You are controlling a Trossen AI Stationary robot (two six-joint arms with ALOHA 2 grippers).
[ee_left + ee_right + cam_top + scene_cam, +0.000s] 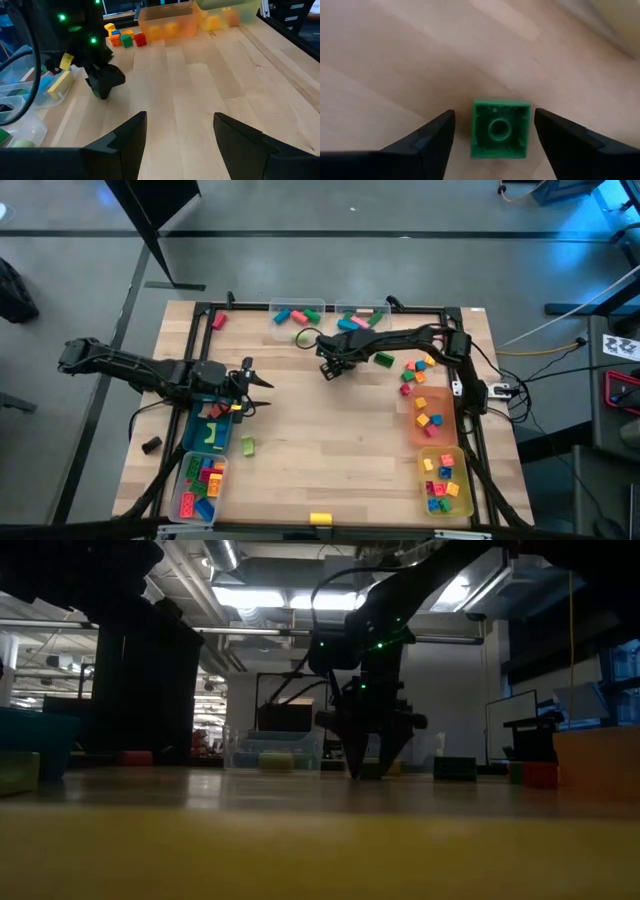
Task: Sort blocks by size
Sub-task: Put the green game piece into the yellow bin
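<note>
While the right gripper (pixel 492 131) straddles a green block (pixel 500 129) open-jawed, bare table (pixel 395 60) surrounds it.

surface: wooden table (pixel 330 440) | on it: loose blocks (pixel 415 375) upper right, bins (pixel 436 418) along both sides, green block (pixel 247 445) lower left

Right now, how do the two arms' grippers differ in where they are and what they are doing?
The right gripper is at the table's far middle with a green block lying between its open fingers, not gripped. The left gripper is near the left edge over bare wood, next to the blue bin, with nothing between its fingers. Both are open and both hold nothing.
</note>
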